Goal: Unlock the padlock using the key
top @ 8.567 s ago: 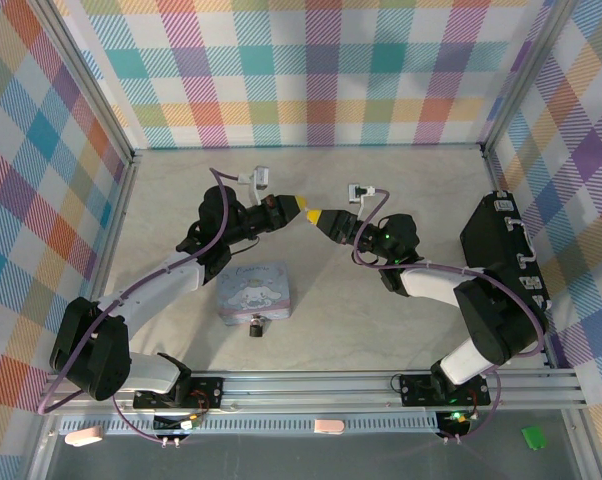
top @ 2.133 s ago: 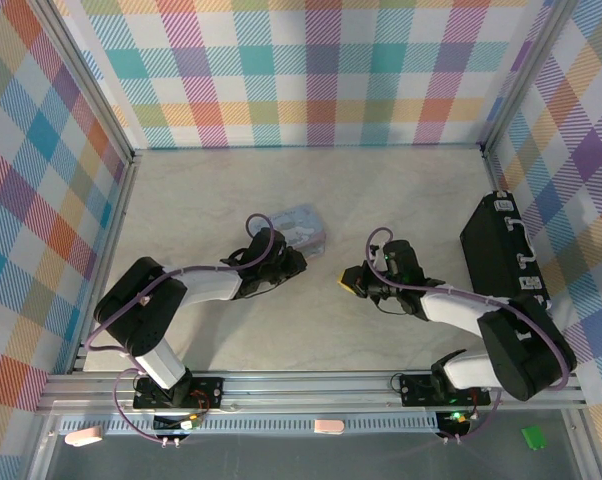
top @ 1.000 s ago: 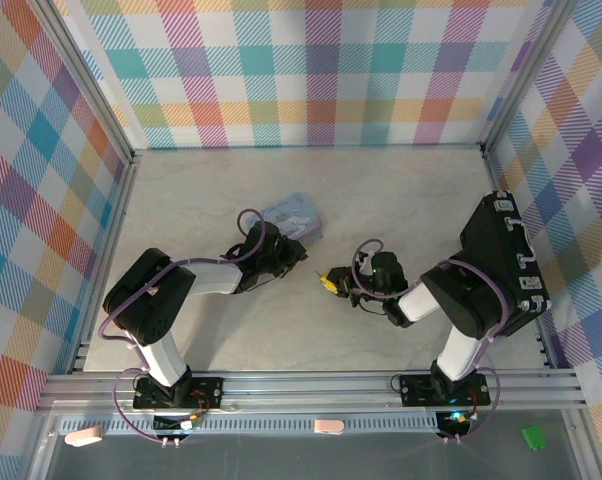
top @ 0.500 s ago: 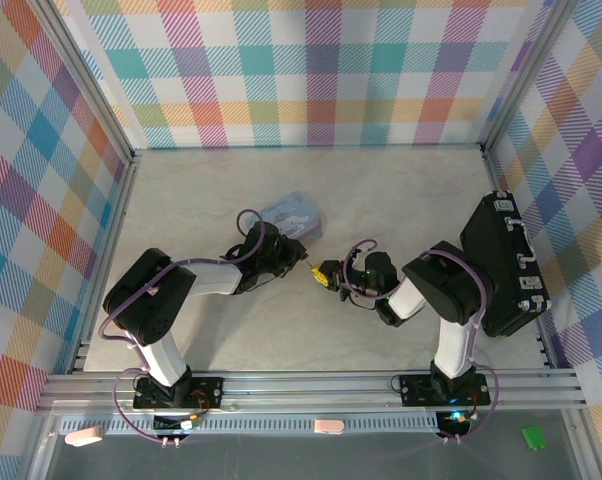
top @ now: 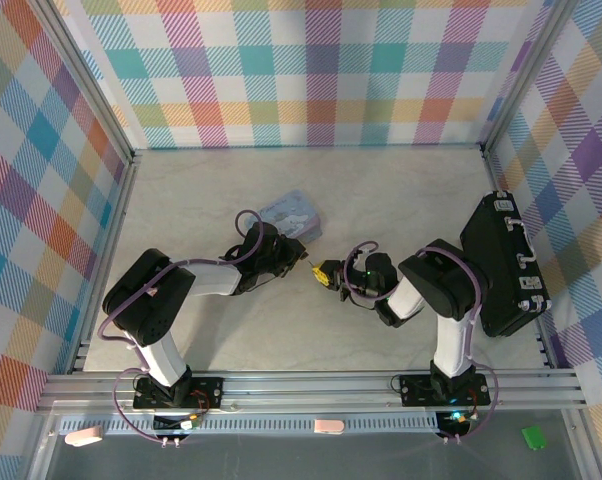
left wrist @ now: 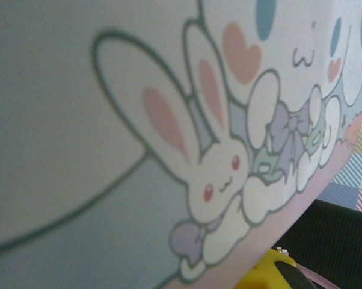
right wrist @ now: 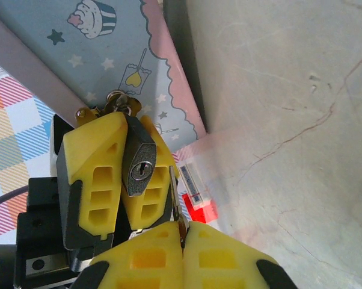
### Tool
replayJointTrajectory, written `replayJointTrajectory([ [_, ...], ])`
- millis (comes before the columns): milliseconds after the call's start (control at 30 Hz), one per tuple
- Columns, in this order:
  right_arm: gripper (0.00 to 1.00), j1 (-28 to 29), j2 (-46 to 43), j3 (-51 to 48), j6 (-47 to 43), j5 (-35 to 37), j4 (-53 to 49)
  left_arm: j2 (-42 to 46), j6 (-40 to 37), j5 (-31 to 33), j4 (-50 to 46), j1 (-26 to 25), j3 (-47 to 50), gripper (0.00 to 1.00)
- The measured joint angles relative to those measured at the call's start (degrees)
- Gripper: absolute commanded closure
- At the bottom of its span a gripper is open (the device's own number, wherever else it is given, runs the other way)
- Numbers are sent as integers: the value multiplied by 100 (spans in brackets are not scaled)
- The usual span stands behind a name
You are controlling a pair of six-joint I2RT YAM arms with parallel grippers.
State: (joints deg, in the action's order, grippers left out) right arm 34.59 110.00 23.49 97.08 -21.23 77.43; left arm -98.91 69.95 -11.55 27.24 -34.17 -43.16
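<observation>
The dark padlock stands upright between the yellow fingers of my left gripper, which is shut on it. Its keyhole faces the right wrist camera and its silvery shackle runs through the latch of the pale blue tin box. My right gripper is shut on the thin key. The key's blade points up just right of the padlock, beside the keyhole and not in it. In the top view the left gripper and right gripper meet tip to tip in front of the tin box.
A black case lies along the right wall. Plaid walls enclose the marbled table. The tin box lid sits very close to the left wrist camera. A barcode label shows beyond the box's corner.
Over the last second my right gripper moved left with the key, up to the left gripper and the padlock. In the last half second almost nothing moved.
</observation>
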Motion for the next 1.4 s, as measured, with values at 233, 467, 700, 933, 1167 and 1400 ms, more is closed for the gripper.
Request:
replayJointTrajectory([
  [233, 100, 0, 0, 31, 0, 20, 13, 52, 120, -50, 20, 24, 44, 98],
  [467, 100, 0, -2, 72, -2, 13, 15, 74, 149, -103, 48, 52, 66, 98],
  [700, 100, 0, -109, 116, -28, -42, 15, 83, 186, -105, 70, 57, 70, 98],
  [933, 100, 0, -109, 116, -44, -55, 13, 101, 214, -114, 105, 61, 103, 98],
  [1167, 100, 0, -109, 129, -46, -90, 13, 118, 269, -129, 103, 72, 103, 98],
  [1400, 100, 0, -109, 133, -52, -94, 13, 127, 273, -155, 103, 90, 109, 98],
])
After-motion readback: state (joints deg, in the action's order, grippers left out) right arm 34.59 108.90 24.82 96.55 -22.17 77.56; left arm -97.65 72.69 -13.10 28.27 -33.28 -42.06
